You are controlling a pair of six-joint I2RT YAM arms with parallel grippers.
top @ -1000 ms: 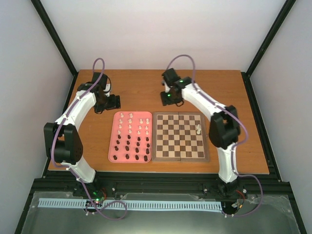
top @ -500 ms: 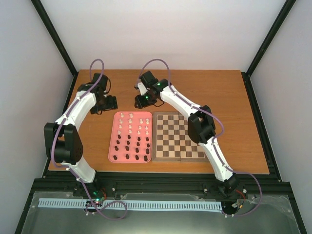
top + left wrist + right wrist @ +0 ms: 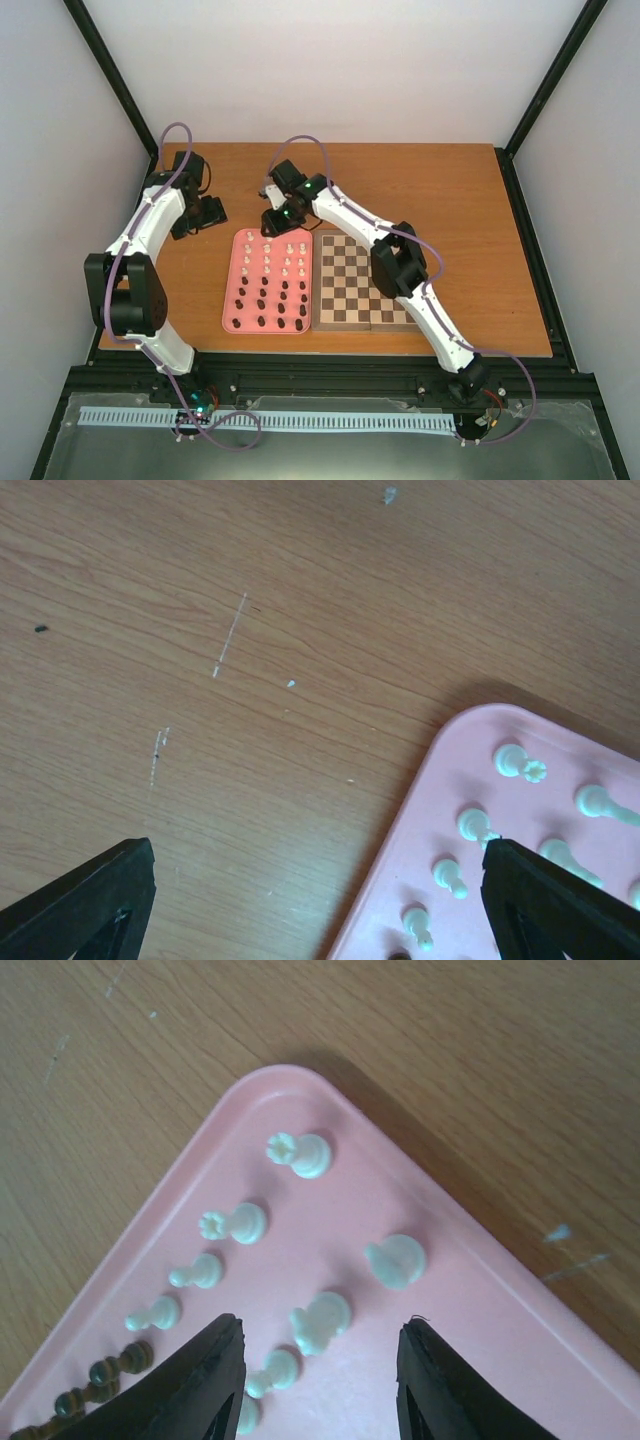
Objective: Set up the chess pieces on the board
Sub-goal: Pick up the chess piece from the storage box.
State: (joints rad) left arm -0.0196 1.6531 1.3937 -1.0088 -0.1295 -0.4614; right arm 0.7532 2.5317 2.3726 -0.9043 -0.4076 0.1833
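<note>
Several rows of small cream and dark brown chess pieces (image 3: 268,262) stand upright in a pink rectangular tray (image 3: 228,300), whose long axis runs near-to-far and whose edge lies just beside the checkered wooden board (image 3: 345,292). Right gripper (image 3: 320,1335), jaws released, hangs over the tray's far end. Left gripper (image 3: 318,855), jaws released, hangs over the bare wooden tabletop (image 3: 450,200).

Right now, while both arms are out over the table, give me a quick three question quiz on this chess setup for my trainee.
1. True or false: the right gripper hangs over the pink tray.
2. Which chess pieces stand at the tray's far end? A white; B dark brown; C mixed.
3. Fill in: the left gripper is ___ (open or shut).
Key: 1 true; 2 A; 3 open.
</note>
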